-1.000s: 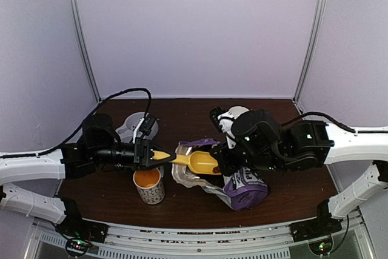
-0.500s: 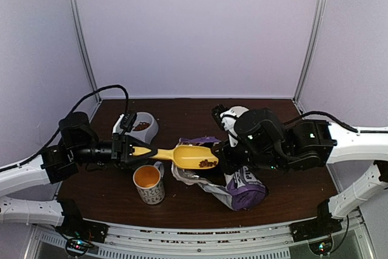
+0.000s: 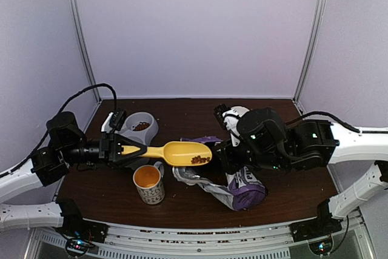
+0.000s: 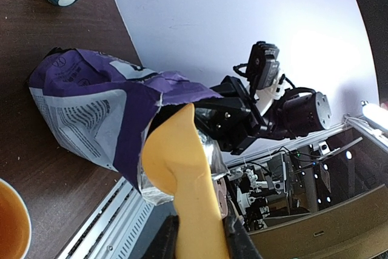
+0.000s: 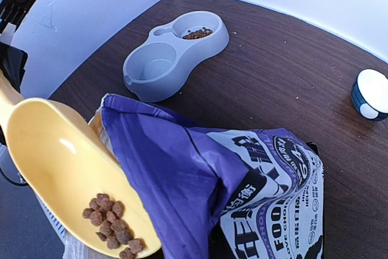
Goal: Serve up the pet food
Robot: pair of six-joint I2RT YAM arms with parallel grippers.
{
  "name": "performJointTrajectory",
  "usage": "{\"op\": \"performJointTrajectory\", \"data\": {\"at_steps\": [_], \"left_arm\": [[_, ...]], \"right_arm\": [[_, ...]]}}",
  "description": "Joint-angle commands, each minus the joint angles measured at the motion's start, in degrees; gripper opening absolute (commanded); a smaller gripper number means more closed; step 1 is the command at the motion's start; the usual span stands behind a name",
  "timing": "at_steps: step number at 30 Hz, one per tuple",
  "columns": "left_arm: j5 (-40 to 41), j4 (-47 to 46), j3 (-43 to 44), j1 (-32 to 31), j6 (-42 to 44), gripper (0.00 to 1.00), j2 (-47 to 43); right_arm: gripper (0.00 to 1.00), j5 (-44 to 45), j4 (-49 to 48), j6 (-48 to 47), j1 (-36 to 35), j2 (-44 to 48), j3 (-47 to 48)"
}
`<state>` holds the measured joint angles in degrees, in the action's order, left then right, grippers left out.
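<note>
The yellow scoop point(image 4: 182, 168) runs off the left wrist view's bottom edge, the mug point(image 4: 7, 225) is cropped at its lower left corner, the purple bag point(image 5: 182, 174) overruns the right wrist view's bottom edge, and the kibble point(image 3: 197, 160) seen from above blurs together.

Kibble point(image 3: 198, 159) lies in scoop point(image 3: 176, 151), left of bag point(image 3: 245, 186).

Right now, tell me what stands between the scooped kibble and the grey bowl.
Nothing visible does. Kibble sits in the scoop; the mug stands on the near side, off the line to the bowl.
</note>
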<state>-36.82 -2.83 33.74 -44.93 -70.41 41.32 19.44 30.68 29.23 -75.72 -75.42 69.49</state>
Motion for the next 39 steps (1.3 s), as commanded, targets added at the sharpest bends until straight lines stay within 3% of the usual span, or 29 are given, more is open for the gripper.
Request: {"op": "performJointTrajectory", "data": {"at_steps": [1, 7, 12, 16, 21, 23, 27, 30, 33, 39], "left_arm": [[0.3, 0.1, 1.2, 0.6, 1.0, 0.00, -1.4], [9.0, 21.9, 12.1, 0.5, 18.5, 0.00, 5.5], [12.6, 23.3, 15.9, -2.7, 22.5, 0.00, 12.5], [22.7, 28.6, 20.6, -8.5, 26.5, 0.00, 18.0], [39.9, 26.5, 20.2, -17.3, 27.7, 0.00, 22.3], [43.2, 24.1, 18.5, -19.4, 26.7, 0.00, 23.9], [42.5, 18.0, 13.5, -19.7, 23.7, 0.00, 23.8], [39.4, 15.1, 12.9, -19.7, 26.9, 0.00, 21.4], [38.0, 16.7, 14.7, -19.7, 30.5, 0.00, 18.7], [42.7, 18.6, 18.2, -19.6, 31.6, 0.00, 11.5]], "right_arm": [[0.00, 2.4, -3.9, 0.7, 0.0, 3.2, 0.4], [0.00, 0.5, -4.6, -0.1, -0.6, 1.6, 2.0], [0.00, 0.6, -5.0, -0.4, -2.2, -0.5, 4.9], [0.00, 1.5, -4.2, -0.1, -3.7, -3.4, 7.6], [0.00, 2.0, -5.5, 0.0, -5.4, -7.4, 9.9], [0.00, 0.8, -7.2, 0.0, -5.7, -9.1, 9.6], [0.00, 2.8, -2.8, 3.0, -5.8, -12.4, 11.4], [0.00, 8.1, 3.0, 5.8, -4.2, -11.1, 10.8], [0.00, 10.0, 6.1, 5.9, 0.8, -7.5, 8.9], [0.00, 10.8, 6.4, -1.1, 14.5, 1.2, 5.2]]}}
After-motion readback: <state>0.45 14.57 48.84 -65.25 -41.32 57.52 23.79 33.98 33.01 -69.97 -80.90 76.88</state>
